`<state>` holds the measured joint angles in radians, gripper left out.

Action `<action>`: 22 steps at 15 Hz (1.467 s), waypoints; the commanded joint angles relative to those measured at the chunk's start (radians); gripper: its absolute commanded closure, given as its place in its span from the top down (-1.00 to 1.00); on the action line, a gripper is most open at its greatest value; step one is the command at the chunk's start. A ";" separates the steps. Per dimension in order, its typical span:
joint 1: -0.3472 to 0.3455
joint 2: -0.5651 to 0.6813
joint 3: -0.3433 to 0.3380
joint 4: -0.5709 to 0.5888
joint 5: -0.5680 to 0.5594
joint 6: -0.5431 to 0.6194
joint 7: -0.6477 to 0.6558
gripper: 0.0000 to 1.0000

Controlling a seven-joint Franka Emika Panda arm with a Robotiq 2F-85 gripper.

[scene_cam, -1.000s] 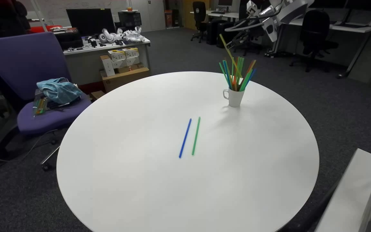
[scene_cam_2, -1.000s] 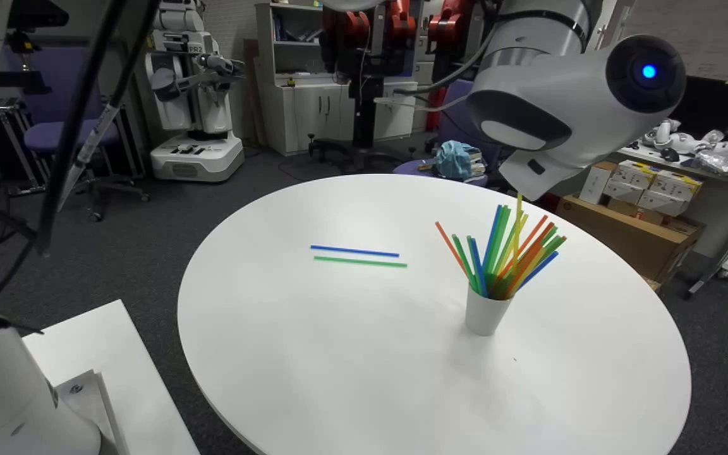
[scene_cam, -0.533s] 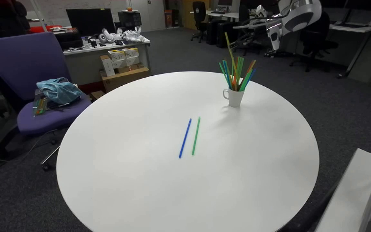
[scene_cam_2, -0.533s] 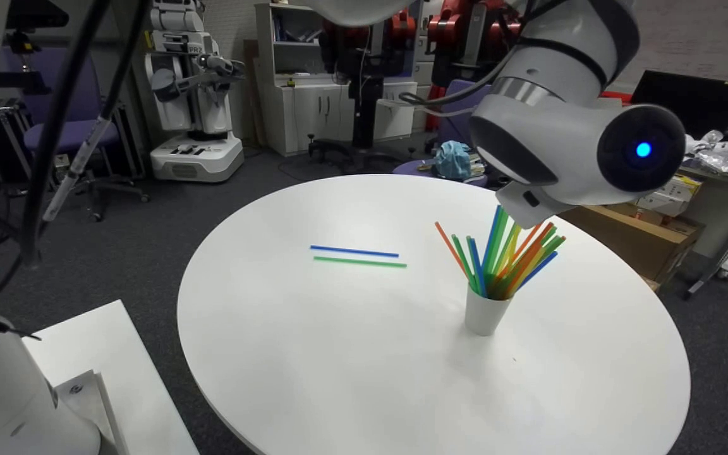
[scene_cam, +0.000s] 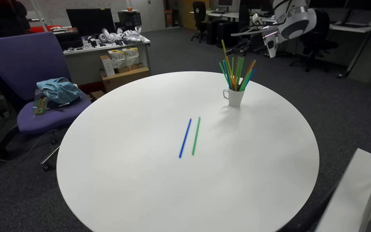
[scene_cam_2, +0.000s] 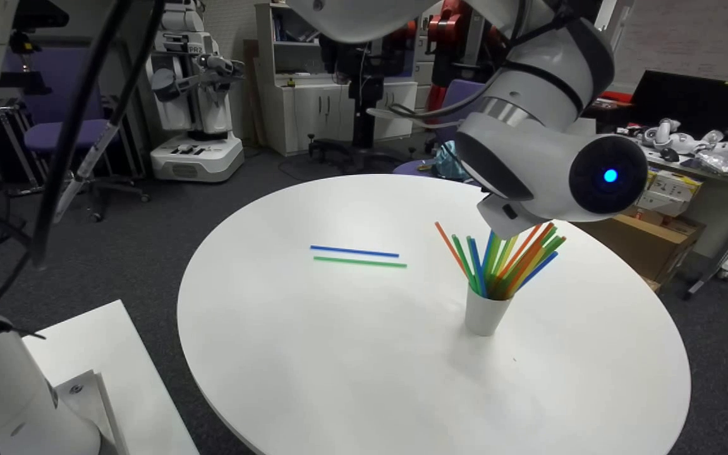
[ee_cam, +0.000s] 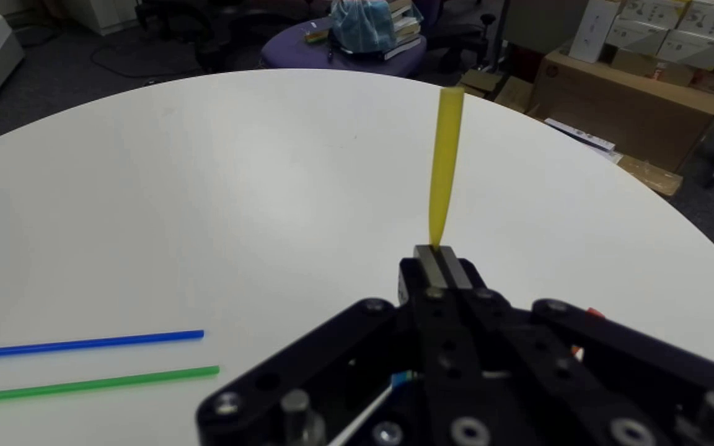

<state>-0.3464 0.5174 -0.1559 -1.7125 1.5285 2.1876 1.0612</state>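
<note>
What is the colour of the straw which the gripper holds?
Yellow; the straw shows best in the wrist view, pinched by the gripper.

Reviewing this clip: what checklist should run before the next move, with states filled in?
1. Gripper shut on the yellow straw: ok.
2. White mug upright on the table: ok.
3. Yellow straw's lower end plainly visible: not ok; lost among the mug's straws in an exterior view.
4. Yellow straw touching none of those: cannot tell; they overlap there.
5. Blue straw and green straw lying apart: ok.
</note>
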 commanded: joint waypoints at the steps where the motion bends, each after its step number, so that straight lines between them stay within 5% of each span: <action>1: 0.014 -0.019 -0.013 -0.034 0.024 -0.009 -0.040 -0.99; 14: 0.021 -0.013 -0.041 -0.070 -0.013 0.008 -0.098 -0.99; 15: 0.020 -0.012 -0.043 -0.069 -0.013 0.006 -0.105 -0.47; 22: 0.020 -0.003 -0.049 -0.061 -0.025 0.001 -0.116 0.43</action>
<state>-0.3377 0.5330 -0.1890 -1.7631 1.5160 2.1913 0.9617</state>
